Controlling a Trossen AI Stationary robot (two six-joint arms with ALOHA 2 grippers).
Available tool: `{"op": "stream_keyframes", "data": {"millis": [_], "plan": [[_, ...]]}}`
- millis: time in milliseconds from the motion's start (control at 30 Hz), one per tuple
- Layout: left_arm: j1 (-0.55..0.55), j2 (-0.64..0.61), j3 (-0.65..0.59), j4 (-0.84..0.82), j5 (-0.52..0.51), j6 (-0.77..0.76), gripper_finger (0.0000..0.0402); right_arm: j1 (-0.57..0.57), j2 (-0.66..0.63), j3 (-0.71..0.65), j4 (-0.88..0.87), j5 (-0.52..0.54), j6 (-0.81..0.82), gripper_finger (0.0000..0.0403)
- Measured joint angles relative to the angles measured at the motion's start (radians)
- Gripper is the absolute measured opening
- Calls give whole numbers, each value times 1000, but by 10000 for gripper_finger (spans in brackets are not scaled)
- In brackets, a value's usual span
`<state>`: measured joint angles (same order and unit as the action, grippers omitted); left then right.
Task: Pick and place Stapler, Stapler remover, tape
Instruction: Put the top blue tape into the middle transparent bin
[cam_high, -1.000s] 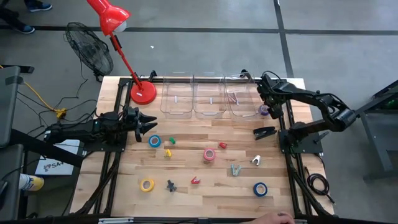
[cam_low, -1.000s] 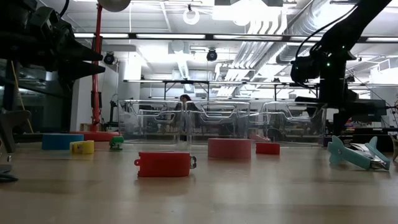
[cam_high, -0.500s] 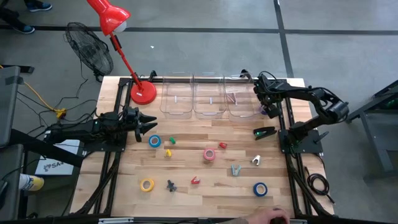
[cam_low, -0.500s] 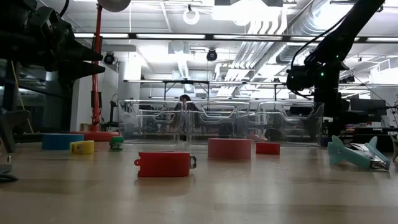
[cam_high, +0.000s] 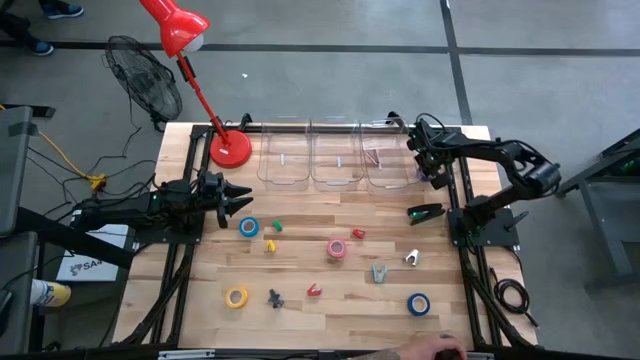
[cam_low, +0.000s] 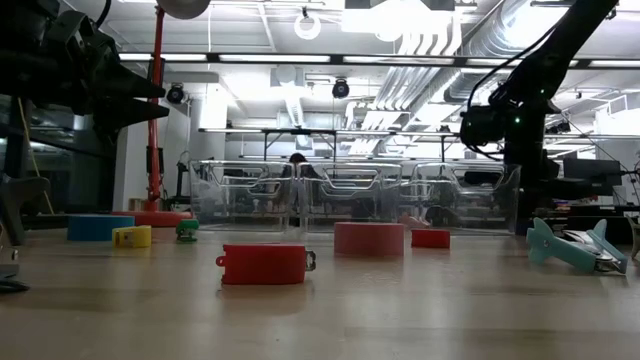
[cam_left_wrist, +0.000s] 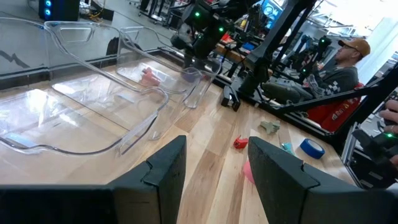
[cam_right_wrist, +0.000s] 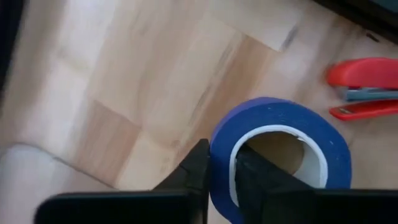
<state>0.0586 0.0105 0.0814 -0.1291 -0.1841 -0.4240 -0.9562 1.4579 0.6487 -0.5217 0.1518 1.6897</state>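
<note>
Purple-blue tape roll (cam_right_wrist: 280, 155), white-lined ring, pinched through its wall by the right hand (cam_right_wrist: 219, 171); left hand (cam_left_wrist: 214, 168) spread.

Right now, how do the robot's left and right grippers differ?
The left gripper is open and empty; the right gripper is shut on a tape roll. The left gripper is by the table's left edge; the right gripper is beside the rightmost clear bin. Both have two dark fingers.

Grey floor (cam_high: 330, 25), ceiling ducts (cam_low: 440, 40)
</note>
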Motion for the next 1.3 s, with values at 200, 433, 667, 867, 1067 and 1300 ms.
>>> {"op": "stream_keyframes", "data": {"millis": [200,433,667,867,1067,1300], "plan": [[0,0,0,0,0,0,170,-7,-43,0,-15,32,-62,31],[0,0,0,0,0,0,170,-8,-113,40,-80,93,-180,32],[0,0,0,0,0,0,170,6,-177,169,-171,207,-415,32],[0,0,0,0,0,0,170,52,-172,327,-130,203,-758,32],[0,0,0,0,0,0,170,117,-120,459,-22,90,-1056,32],[0,0,0,0,0,0,170,184,41,591,65,-95,-1227,32]]}}
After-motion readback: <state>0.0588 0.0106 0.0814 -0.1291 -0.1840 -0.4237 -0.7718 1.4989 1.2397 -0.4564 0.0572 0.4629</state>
